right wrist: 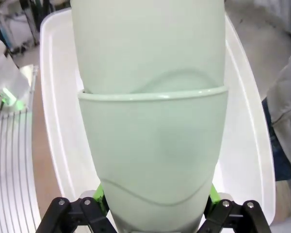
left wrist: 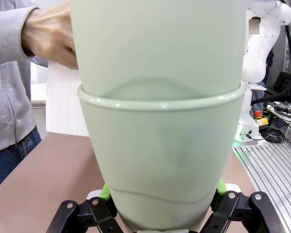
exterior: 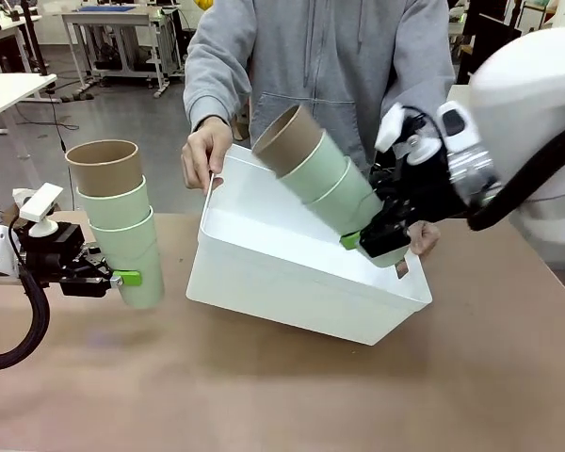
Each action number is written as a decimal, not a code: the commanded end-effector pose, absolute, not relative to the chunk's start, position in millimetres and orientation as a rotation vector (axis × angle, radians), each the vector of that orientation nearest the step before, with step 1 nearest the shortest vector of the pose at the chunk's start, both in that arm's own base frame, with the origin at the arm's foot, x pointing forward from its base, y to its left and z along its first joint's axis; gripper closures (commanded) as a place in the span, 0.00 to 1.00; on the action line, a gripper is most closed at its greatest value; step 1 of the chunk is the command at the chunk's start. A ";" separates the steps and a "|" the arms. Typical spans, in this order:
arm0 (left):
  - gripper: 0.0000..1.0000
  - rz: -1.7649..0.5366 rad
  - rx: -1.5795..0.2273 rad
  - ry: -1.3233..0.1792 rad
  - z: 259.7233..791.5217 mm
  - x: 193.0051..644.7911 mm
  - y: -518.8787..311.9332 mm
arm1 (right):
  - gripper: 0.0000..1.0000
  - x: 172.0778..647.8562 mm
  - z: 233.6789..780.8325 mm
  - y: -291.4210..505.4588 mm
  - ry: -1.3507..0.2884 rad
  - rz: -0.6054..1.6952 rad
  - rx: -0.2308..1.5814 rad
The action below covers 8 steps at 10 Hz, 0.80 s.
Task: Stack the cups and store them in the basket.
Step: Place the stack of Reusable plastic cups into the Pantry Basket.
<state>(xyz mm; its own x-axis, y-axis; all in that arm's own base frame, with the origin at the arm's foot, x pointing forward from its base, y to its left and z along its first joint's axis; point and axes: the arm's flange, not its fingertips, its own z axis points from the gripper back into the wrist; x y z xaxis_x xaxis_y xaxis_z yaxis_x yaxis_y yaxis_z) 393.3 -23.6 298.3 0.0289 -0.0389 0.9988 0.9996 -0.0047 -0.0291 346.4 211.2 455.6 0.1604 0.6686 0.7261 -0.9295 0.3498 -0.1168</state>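
Three-cup stack (exterior: 122, 235) pinched by left fingers (exterior: 127, 278) beside basket (exterior: 292, 282); second stack (exterior: 330, 184) pinched by right fingers (exterior: 349, 241) over basket

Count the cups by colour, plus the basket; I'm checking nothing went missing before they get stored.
Mint green cups: 4
Tan-brown cups: 2
White basket: 1
Total: 7
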 end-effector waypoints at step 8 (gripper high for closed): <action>0.15 -1.221 -1.203 -1.159 303.4 393.3 -24.0 | 0.17 369.4 384.1 247.2 -0.624 1.261 0.182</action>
<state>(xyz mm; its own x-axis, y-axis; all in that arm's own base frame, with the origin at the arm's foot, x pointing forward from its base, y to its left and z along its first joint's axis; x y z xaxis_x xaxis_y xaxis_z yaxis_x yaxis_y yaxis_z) 393.3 -23.6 297.9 0.0300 -0.0390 0.9988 0.9995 -0.0047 -0.0302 362.3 239.5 384.4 0.1572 0.8346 0.5279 -0.9373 0.2946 -0.1865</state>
